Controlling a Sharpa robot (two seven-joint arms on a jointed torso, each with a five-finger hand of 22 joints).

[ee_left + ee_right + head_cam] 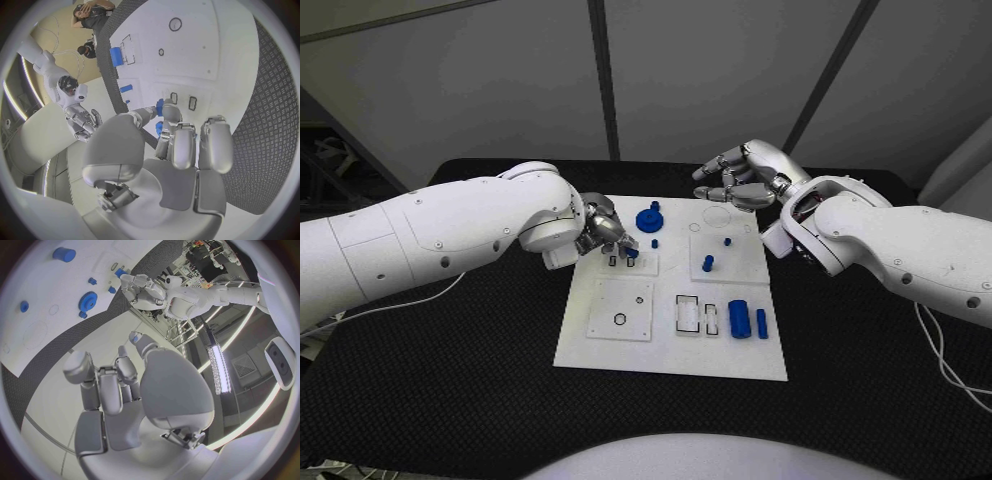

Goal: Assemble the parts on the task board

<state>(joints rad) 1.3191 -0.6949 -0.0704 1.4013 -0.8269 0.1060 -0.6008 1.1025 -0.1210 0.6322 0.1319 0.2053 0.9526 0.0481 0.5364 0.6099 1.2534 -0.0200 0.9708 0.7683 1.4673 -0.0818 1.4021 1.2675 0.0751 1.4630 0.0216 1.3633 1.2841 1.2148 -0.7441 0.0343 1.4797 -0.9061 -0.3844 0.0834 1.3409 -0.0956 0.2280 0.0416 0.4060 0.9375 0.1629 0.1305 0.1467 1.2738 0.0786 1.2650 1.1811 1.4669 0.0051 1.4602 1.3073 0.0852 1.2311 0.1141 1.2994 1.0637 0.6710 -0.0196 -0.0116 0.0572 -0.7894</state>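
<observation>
The white task board [668, 350] lies in the middle of the black table. My left hand [603, 232] hovers over the board's far left part and pinches a small blue part [160, 107] between thumb and fingers, just above two small rectangular slots [192, 103]. A blue gear [649, 217] stands beside that hand. My right hand [741, 180] hangs over the board's far right corner, fingers loosely curled with nothing in them. Blue pegs [708, 264] stand in the board's right half, and two blue cylinders [738, 319] lie near its right edge.
An outlined ring [619, 320] and rectangular recesses [688, 313] mark the board's near half. The black table [444, 400] stretches around the board on all sides. A white cable [401, 297] trails under my left arm.
</observation>
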